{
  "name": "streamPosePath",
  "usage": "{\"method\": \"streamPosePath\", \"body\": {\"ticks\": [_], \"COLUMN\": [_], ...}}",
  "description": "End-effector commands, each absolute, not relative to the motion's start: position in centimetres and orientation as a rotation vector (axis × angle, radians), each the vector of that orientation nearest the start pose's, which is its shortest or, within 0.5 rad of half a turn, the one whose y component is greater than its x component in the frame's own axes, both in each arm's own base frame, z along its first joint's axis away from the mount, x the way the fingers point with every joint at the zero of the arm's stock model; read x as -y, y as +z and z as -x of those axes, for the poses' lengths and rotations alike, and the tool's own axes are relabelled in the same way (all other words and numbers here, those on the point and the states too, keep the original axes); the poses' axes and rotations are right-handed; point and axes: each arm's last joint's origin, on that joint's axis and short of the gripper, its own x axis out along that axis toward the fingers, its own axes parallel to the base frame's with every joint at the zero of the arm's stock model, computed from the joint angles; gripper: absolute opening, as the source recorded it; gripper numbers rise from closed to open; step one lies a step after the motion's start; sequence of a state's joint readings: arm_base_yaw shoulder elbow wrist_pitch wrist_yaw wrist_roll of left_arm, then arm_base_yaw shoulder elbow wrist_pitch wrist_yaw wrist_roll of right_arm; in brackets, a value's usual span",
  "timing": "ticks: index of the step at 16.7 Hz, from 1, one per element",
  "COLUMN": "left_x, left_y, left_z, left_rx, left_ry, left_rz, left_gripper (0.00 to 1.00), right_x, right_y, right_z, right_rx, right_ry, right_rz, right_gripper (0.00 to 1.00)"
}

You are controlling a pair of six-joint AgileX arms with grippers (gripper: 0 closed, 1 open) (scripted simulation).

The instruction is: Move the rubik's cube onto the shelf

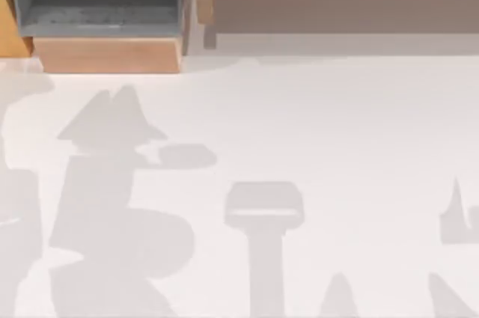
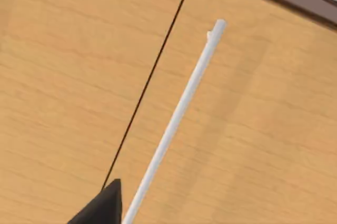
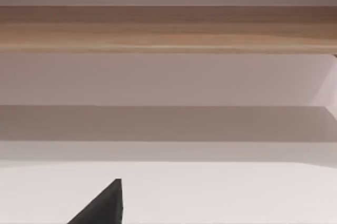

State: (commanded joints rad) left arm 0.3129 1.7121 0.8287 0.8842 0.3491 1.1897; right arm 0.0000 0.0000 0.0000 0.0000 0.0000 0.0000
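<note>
The black wedge of the right gripper (image 3: pixel 102 205) is hanging over the flat white floor (image 3: pixel 221 192), facing the long light-brown wooden shelf (image 3: pixel 168 26), which is lying ahead of and above the jaws. The left gripper (image 2: pixel 102 208) is pointing at a light-brown wooden panel (image 2: pixel 63 76) with a slim white bar handle (image 2: pixel 179 113). I cannot tell either gripper's jaw state, nor which way the small stickered rubik's cube is lying. Judging by this, the right arm is nearer the shelf.
</note>
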Motion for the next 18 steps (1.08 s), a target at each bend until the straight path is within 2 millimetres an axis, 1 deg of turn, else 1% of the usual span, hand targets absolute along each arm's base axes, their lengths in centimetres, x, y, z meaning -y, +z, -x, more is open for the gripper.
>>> {"method": "streamPosePath", "body": {"ticks": [2,4,7,9,11,16,18], "left_x": [-12.4,-14.1,-16.1,-16.8,-17.1,-16.9,-16.9], "left_y": [18.3,15.5,11.8,10.2,9.5,9.5,9.5], "left_z": [-37.0,-38.7,-40.2,-40.6,-40.8,-40.8,-41.1], "left_rx": [0.017,0.017,0.017,0.016,0.016,0.015,0.016], "left_ry": [-0.012,-0.013,-0.014,-0.015,-0.016,-0.022,-0.017], "left_rz": [-1.291,-1.392,-1.508,-1.553,-1.571,-1.568,-1.570], "left_gripper": [1.00,1.00,1.00,1.00,1.00,1.00,1.00], "right_x": [0.1,0.1,0.1,0.1,0.1,0.1,0.1], "right_y": [16.0,16.0,16.0,16.0,16.0,16.0,16.0], "right_z": [-10.6,-10.6,-10.6,-10.6,-10.6,-10.6,-10.6], "right_rx": [0.000,0.000,0.000,0.000,0.000,0.000,0.000], "right_ry": [0.000,0.000,0.000,0.000,0.000,0.000,0.000], "right_rz": [0.000,0.000,0.000,0.000,0.000,0.000,0.000], "right_gripper": [1.00,1.00,1.00,1.00,1.00,1.00,1.00]}}
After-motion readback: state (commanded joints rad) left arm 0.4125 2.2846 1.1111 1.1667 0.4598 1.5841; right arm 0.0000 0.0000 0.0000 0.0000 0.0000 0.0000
